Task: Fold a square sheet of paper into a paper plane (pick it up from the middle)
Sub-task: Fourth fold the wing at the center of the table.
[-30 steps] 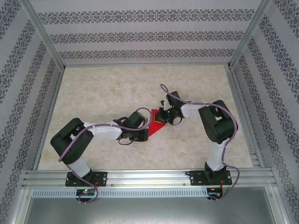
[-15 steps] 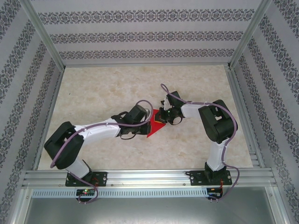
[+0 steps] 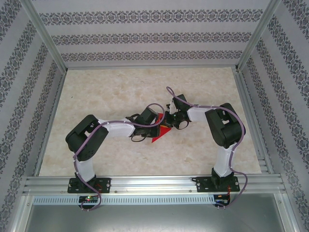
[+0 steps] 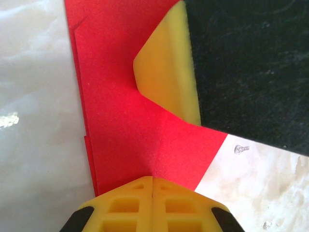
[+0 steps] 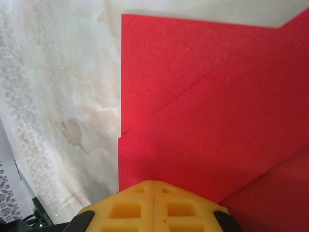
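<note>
Partly folded red paper [image 3: 161,134] is seen at the centre of the worktop [image 3: 96,92], one corner pointing to 7 o'clock; the left fingers [image 4: 130,203], clenched on nothing, have been slid toward 1 o'clock across it; the right fingers [image 5: 178,203], likewise clenched, are kept pressed on its layers; a crease is judged to be under flattening, the plane unfinished.
</note>
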Motion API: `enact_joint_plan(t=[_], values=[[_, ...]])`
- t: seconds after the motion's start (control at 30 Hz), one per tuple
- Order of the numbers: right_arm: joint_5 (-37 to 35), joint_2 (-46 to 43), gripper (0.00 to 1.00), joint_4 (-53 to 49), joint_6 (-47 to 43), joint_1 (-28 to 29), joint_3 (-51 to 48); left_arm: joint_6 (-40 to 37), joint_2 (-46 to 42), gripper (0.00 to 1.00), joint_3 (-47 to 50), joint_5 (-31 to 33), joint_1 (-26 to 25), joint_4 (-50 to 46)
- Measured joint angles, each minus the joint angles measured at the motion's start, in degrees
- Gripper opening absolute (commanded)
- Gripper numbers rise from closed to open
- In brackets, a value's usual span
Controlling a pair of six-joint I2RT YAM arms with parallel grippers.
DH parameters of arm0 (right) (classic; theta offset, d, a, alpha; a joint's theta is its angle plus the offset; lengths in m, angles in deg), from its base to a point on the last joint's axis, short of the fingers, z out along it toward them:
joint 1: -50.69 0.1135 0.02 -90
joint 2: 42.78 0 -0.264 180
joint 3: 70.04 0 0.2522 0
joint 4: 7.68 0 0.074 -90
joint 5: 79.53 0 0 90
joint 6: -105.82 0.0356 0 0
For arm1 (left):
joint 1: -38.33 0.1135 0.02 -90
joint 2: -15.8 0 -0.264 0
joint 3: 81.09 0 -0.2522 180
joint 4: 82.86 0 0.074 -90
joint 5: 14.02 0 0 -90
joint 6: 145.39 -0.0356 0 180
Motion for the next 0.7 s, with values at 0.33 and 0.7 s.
enact_joint_plan(t=[0.33, 0.7], values=[[0.2, 0.2, 0.01, -0.3, 0.0, 0.0, 0.3, 0.0, -5.0, 0.0, 8.2, -2.9, 0.0, 4.9], [0.2, 0.2, 0.01, -0.3, 0.0, 0.0, 0.3, -1.9, -11.1, 0.0, 11.0, -4.8, -0.1, -4.2]])
